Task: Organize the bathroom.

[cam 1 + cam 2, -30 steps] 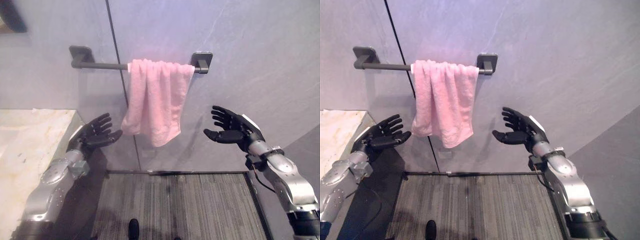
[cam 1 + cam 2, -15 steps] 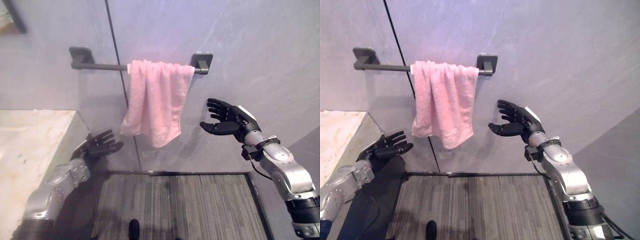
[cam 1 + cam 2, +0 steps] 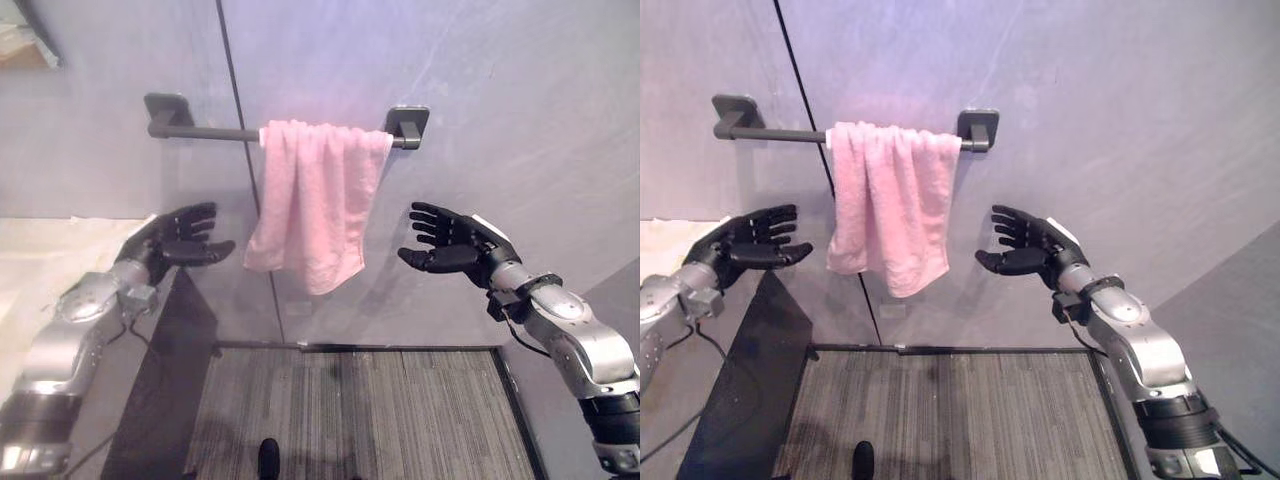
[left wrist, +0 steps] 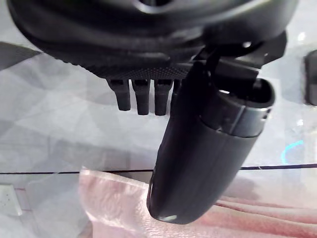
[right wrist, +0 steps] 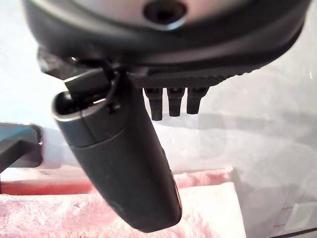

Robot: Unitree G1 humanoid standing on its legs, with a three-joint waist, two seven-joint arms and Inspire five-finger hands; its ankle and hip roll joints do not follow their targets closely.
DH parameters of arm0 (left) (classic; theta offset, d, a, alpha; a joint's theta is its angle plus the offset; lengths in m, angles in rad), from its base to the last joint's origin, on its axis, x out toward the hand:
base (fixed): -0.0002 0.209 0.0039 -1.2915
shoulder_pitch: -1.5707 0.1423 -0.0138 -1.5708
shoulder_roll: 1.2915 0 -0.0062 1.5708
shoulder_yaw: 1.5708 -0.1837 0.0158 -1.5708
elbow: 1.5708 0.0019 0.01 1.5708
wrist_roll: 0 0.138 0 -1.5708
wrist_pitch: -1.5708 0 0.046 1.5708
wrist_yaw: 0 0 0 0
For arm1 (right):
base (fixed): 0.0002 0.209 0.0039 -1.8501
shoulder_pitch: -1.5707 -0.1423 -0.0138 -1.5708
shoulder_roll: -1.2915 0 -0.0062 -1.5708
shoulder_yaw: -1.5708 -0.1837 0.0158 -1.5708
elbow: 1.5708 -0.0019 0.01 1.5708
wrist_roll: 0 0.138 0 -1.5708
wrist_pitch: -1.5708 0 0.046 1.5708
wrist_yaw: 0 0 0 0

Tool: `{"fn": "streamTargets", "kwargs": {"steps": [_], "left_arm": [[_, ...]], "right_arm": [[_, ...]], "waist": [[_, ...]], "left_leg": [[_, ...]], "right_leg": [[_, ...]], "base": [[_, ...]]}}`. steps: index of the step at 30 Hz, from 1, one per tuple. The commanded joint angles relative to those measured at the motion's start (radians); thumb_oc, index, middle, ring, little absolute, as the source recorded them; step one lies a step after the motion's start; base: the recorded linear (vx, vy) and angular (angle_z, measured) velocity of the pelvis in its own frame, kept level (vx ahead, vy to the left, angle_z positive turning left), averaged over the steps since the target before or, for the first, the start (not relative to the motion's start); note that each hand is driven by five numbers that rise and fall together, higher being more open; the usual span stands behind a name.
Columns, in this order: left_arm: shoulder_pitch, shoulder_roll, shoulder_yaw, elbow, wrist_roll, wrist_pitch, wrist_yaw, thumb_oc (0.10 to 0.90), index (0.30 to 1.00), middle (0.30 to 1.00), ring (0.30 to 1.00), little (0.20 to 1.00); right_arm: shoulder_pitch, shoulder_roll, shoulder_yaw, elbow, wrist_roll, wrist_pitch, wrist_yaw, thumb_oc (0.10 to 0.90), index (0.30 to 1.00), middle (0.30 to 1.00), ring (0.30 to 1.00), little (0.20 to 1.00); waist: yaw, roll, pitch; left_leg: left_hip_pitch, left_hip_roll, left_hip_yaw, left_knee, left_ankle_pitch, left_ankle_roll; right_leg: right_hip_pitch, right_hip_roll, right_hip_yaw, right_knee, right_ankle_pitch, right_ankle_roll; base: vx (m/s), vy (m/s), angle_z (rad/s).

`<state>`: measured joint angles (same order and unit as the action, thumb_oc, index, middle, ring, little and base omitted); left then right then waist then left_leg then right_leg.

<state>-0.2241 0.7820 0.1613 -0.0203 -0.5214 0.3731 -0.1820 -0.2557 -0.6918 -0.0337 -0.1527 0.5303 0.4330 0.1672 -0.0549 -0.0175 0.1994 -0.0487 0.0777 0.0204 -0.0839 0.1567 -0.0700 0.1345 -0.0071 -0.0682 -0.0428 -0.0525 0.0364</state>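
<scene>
Farthest from the camera, a strip of grey ribbed floor mat (image 3: 350, 410) is lying at the foot of the wall, and its far edge is meeting the wall base. To the robot's left, a pale stone countertop (image 3: 40, 270) is ending in a dark side panel (image 3: 745, 380) that is dropping to the floor beside the mat.

Above the mat, two hands are hovering in open air. The left hand (image 3: 172, 238) is sitting level with the lower part of the towel, to its left, with fingers extended and spread, thumb apart, holding nothing. The right hand (image 3: 450, 245) is sitting to the towel's right at about the same height, palm turned inward, with fingers likewise straight and spread and nothing in its grasp. Neither hand is touching the cloth; a clear gap is showing on each side, the one on the right being the wider.

Nearer than the mat, one pink towel (image 3: 315, 200) is hanging bunched over one dark towel bar (image 3: 200, 132). The towel is occupying the right half of the bar, up against the right mount (image 3: 410, 122), and is leaving the stretch toward the left mount (image 3: 165, 105) bare. Its lower edge is hanging uneven, well above the floor. One dark vertical seam (image 3: 245, 180) is running down the grey wall (image 3: 520, 120) behind the towel's left edge.
</scene>
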Motion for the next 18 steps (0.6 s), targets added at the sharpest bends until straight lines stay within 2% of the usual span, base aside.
{"fn": "streamTargets", "kwargs": {"steps": [1, 5, 10, 18], "left_arm": [[-0.107, 0.055, -0.035, -0.032, 0.028, -0.135, 0.012, 0.800, 0.900, 0.900, 0.900, 0.900], [-0.129, 0.042, -0.065, -0.029, 0.027, -0.131, 0.025, 0.800, 0.900, 0.900, 0.900, 0.900], [-0.174, -0.006, -0.128, -0.022, 0.010, -0.127, 0.044, 0.800, 0.900, 0.900, 0.900, 0.900], [-0.268, -0.083, -0.239, -0.023, 0.046, -0.150, 0.064, 0.800, 0.900, 0.900, 0.900, 0.900]], "right_arm": [[-0.132, -0.025, 0.012, -0.070, 0.100, -0.074, -0.033, 0.800, 0.900, 0.900, 0.900, 0.900], [-0.154, -0.005, 0.019, -0.069, 0.152, -0.074, -0.065, 0.800, 0.900, 0.900, 0.900, 0.900], [-0.205, 0.041, 0.044, -0.068, 0.220, -0.130, -0.109, 0.800, 0.900, 0.900, 0.900, 0.900], [-0.305, 0.099, 0.098, -0.066, 0.271, -0.157, -0.157, 0.800, 0.900, 0.900, 0.900, 0.900]], "waist": [[-0.007, 0.008, -0.128], [-0.010, 0.005, -0.129], [-0.010, -0.001, -0.134], [-0.014, -0.009, -0.148]], "left_leg": [[-0.001, 0.044, 0.066, 0.015, -0.084, -0.032], [0.002, 0.045, 0.066, 0.013, -0.084, -0.031], [0.008, 0.051, 0.066, 0.009, -0.085, -0.031], [0.010, 0.060, 0.071, 0.007, -0.086, -0.031]], "right_leg": [[-0.062, 0.008, -0.057, 0.090, -0.069, 0.046], [-0.062, 0.008, -0.056, 0.092, -0.069, 0.048], [-0.062, 0.009, -0.056, 0.088, -0.065, 0.051], [-0.061, 0.008, -0.056, 0.085, -0.063, 0.054]], "base": [[0.00, 0.000, 0.00], [0.00, 0.000, 0.01], [0.00, 0.000, 0.00], [0.00, 0.000, 0.00]]}}
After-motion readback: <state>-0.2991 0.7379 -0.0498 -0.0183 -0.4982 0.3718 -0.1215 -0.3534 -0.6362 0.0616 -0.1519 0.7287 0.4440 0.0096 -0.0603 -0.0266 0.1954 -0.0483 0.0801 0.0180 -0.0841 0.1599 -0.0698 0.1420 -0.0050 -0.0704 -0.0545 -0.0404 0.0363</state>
